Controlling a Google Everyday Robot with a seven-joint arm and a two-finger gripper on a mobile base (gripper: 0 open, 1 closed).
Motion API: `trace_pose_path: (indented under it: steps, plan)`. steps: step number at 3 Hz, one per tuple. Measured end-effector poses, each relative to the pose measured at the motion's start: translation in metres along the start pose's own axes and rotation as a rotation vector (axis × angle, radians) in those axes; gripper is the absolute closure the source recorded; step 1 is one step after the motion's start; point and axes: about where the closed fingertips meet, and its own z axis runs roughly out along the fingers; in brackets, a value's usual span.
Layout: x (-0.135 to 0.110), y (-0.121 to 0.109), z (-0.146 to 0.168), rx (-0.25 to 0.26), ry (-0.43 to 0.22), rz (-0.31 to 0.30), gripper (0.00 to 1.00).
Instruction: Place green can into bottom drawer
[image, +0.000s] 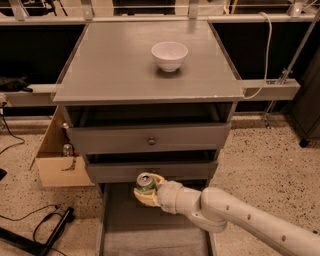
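End effector (145, 190), green can (146, 182) above bottom drawer

Green can (146, 181) upright in claw (148, 189), above open grey bottom drawer (150, 226)

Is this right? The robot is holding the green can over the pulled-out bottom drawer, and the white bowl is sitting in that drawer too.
Not quite. The white bowl stands on the cabinet top, not in the bottom drawer. The camera view bears out the rest: the gripper holds the green can over the pulled-out bottom drawer.
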Motion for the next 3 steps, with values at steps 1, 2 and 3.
trace_pose_path:
  steps: [1,2,3]
  plan:
    - [0.027,0.005,0.024,-0.053,0.01,0.026,1.0]
    - [0.102,0.007,0.063,-0.137,-0.011,-0.001,1.0]
    - [0.186,0.01,0.088,-0.169,0.013,0.095,1.0]
